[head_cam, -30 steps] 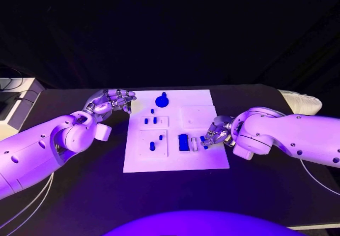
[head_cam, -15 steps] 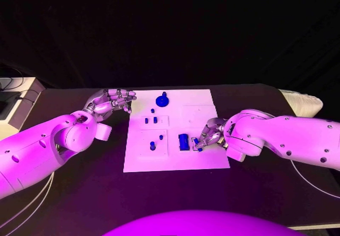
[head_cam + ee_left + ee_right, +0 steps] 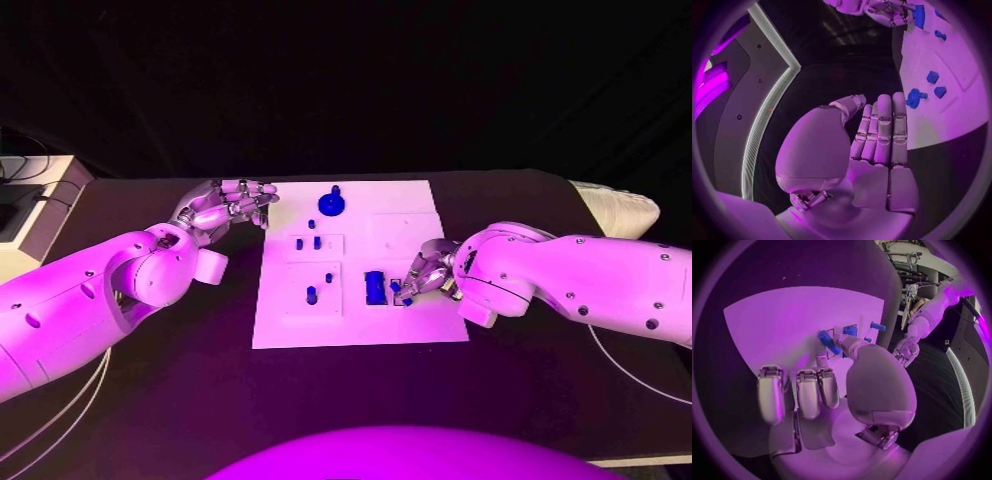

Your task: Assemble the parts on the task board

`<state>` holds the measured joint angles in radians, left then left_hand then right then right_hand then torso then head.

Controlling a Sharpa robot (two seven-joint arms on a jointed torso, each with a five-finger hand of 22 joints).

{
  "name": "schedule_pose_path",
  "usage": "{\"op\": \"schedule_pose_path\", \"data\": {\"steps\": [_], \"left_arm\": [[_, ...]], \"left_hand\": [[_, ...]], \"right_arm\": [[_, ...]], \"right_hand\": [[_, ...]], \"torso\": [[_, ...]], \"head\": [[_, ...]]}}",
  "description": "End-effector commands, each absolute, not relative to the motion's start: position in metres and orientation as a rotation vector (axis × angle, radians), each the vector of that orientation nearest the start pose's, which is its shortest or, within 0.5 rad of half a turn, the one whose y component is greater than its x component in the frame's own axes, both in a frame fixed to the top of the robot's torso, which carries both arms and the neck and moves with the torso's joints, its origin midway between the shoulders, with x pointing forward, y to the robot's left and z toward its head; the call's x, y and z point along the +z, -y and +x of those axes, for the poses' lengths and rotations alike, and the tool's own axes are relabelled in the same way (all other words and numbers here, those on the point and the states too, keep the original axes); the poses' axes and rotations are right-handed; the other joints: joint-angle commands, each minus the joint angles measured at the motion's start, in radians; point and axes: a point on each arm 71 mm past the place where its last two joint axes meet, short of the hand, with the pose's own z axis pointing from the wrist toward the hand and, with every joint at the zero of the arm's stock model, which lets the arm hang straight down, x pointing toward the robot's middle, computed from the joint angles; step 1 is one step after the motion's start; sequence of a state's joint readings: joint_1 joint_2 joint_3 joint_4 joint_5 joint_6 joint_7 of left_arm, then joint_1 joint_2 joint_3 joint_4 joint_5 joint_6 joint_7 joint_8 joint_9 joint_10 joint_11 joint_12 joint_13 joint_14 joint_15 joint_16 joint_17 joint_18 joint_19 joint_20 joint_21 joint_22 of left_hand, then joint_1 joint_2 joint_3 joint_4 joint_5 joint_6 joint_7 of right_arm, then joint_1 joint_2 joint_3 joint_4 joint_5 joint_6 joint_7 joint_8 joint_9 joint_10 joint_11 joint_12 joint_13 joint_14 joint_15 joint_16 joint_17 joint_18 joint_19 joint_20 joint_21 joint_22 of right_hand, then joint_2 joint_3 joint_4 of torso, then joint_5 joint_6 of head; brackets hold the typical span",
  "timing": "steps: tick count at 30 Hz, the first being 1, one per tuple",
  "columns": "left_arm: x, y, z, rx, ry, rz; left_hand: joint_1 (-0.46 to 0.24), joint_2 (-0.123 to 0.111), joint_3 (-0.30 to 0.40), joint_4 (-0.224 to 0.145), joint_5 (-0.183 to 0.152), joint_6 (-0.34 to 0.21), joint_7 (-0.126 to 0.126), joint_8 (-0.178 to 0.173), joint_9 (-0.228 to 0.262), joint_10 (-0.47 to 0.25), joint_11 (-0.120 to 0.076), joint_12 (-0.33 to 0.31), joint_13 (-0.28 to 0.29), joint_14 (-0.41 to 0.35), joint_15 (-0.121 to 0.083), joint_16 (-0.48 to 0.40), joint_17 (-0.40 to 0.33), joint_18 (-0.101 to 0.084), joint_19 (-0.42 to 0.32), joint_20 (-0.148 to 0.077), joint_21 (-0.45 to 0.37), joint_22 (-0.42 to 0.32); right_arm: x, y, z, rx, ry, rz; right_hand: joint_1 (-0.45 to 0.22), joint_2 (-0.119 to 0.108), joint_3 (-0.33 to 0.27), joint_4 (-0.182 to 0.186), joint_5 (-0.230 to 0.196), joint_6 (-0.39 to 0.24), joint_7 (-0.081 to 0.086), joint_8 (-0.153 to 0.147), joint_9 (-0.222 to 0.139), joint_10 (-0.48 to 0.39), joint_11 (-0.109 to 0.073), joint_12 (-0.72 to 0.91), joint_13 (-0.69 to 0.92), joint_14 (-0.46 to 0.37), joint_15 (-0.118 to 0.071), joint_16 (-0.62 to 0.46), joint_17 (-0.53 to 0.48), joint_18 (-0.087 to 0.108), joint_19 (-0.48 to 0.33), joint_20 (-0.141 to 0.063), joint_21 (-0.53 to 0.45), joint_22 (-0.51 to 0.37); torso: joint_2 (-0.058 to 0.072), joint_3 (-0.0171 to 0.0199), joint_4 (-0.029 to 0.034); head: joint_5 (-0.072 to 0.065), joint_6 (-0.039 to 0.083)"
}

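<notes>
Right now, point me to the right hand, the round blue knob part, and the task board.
right hand (image 3: 428, 272), head view, on the curled fingers over the board's right side.
round blue knob part (image 3: 330, 205), head view, on its disc.
task board (image 3: 361, 325), head view, on bare white plate near the front edge.

One board (image 3: 361, 325) sits on one table (image 3: 173, 400). Two arms reach in, two hands: left (image 3: 228, 208), right (image 3: 428, 272). Blue parts on the board: seven can be made out, a round knobbed part (image 3: 332, 204) among them; any under the right hand can't be counted.
</notes>
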<state>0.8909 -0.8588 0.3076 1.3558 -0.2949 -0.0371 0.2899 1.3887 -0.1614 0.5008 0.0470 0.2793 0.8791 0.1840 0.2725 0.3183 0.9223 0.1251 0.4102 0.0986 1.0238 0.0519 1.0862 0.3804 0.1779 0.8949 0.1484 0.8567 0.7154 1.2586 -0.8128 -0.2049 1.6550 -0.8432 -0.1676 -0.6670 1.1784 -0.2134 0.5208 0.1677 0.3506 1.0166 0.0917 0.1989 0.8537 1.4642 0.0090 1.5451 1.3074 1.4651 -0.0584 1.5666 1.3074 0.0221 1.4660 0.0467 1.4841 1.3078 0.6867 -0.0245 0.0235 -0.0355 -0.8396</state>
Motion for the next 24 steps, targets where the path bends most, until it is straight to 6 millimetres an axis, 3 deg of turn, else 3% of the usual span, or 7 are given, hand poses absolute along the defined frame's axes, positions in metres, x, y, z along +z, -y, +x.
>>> {"op": "schedule_pose_path", "data": {"steps": [1, 3, 6, 18, 24], "left_arm": [[-0.2233, -0.2648, 0.4939, -1.578, -1.518, -1.045], [-0.2233, -0.2649, 0.4939, -1.578, -1.519, -1.046], [-0.2234, -0.2653, 0.4938, -1.577, -1.52, -1.046], [-0.2235, -0.2661, 0.4937, -1.575, -1.524, -1.047], [-0.2236, -0.266, 0.4937, -1.576, -1.525, -1.047]], "left_hand": [[-0.008, 0.001, 0.002, 0.005, 0.005, -0.003, 0.004, -0.007, -0.002, 0.001, 0.007, -0.005, -0.002, 0.0, 0.005, -0.003, 0.001, 0.006, -0.001, 0.002, -0.006, -0.001], [-0.008, 0.001, 0.002, 0.005, 0.005, -0.003, 0.004, -0.007, -0.002, 0.001, 0.007, -0.005, -0.002, 0.0, 0.005, -0.003, 0.001, 0.006, -0.001, 0.002, -0.006, -0.001], [-0.008, 0.001, 0.002, 0.005, 0.005, -0.003, 0.004, -0.007, -0.002, 0.001, 0.007, -0.005, -0.002, 0.0, 0.005, -0.003, 0.001, 0.006, -0.001, 0.002, -0.006, -0.001], [-0.007, 0.0, 0.003, 0.005, 0.005, -0.003, 0.004, -0.006, -0.002, -0.001, 0.008, -0.006, -0.003, -0.001, 0.005, -0.003, 0.001, 0.006, 0.0, 0.003, -0.007, -0.002], [-0.007, 0.0, 0.003, 0.005, 0.005, -0.003, 0.004, -0.006, -0.002, -0.001, 0.008, -0.006, -0.003, -0.001, 0.005, -0.003, 0.001, 0.006, 0.0, 0.003, -0.007, -0.002]], "right_arm": [[-0.2482, 0.1813, 0.4344, 0.414, -2.345, 0.485], [-0.2481, 0.1813, 0.4347, 0.415, -2.341, 0.484], [-0.2479, 0.1816, 0.4352, 0.415, -2.335, 0.479], [-0.2486, 0.1827, 0.4354, 0.408, -2.344, 0.465], [-0.2475, 0.1803, 0.4352, 0.423, -2.33, 0.465]], "right_hand": [[-0.016, -0.002, -0.019, 0.009, -0.034, 0.006, -0.005, -0.004, -0.003, 0.091, 0.001, 0.001, 0.247, 0.106, 0.003, 0.004, 0.263, -0.005, 0.085, 0.001, -0.004, 0.241], [-0.031, -0.003, -0.038, 0.027, -0.088, 0.009, -0.005, -0.005, -0.006, 0.092, 0.001, 0.002, 0.248, 0.106, 0.003, 0.004, 0.263, -0.005, 0.085, 0.001, -0.004, 0.241], [-0.041, 0.001, -0.051, 0.044, -0.105, 0.013, -0.006, -0.005, -0.008, 0.093, 0.001, 0.004, 0.249, 0.106, 0.002, 0.004, 0.263, -0.005, 0.085, 0.001, -0.004, 0.241], [-0.046, 0.013, -0.057, 0.061, -0.092, 0.026, -0.012, 0.0, -0.01, 0.092, -0.004, 0.002, 0.248, 0.106, -0.001, 0.004, 0.263, -0.005, 0.084, -0.001, -0.007, 0.24], [-0.054, 0.006, -0.068, 0.072, -0.093, 0.029, -0.012, 0.001, -0.011, 0.092, -0.005, 0.002, 0.248, 0.106, -0.002, 0.004, 0.263, -0.005, 0.084, -0.003, -0.008, 0.24]], "torso": [[0.0, -0.0005, -0.0005], [-0.001, -0.0002, -0.0001], [-0.001, -0.0002, 0.0001], [-0.001, -0.0007, -0.0005], [0.0, -0.0008, 0.0002]], "head": [[0.001, 0.0], [0.001, -0.001], [0.001, -0.001], [0.001, -0.002], [0.001, -0.003]]}}
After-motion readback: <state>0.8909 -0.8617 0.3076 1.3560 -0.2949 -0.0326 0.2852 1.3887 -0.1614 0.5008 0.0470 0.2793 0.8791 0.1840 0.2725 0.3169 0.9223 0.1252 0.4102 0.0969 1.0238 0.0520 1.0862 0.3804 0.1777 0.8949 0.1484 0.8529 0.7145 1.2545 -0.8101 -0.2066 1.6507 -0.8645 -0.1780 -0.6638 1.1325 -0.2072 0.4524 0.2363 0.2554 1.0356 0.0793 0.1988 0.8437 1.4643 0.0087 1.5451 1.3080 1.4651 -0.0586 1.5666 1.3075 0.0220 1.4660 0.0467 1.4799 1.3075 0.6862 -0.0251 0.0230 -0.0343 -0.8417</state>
